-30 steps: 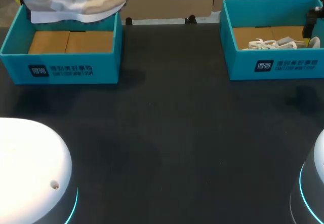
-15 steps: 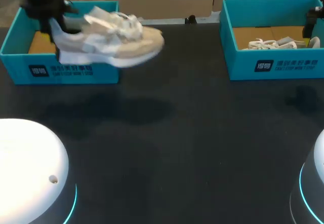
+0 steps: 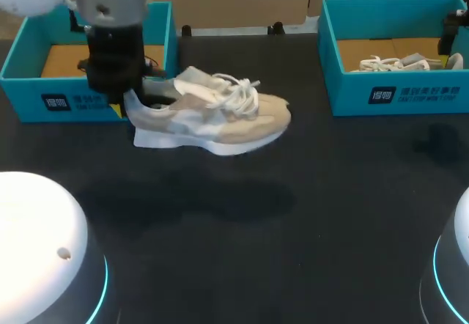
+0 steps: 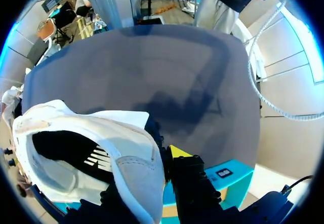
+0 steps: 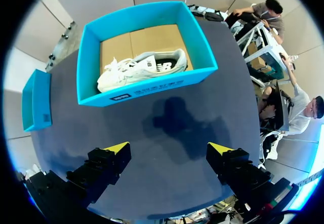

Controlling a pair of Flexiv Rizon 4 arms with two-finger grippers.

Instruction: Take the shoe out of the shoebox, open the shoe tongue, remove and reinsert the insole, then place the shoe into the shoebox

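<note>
Presently shoe point(image 3: 220, 117) heel pinched inside left gripper point(image 3: 126, 102).

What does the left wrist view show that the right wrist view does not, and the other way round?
Only the left wrist view shows the beige and white lace-up sneaker, its heel rim pinched in the left gripper. Only the right wrist view shows the open right gripper above the table and, ahead of it, a teal cardboard shoebox with a second white sneaker lying inside. Both show the dark table top.
</note>
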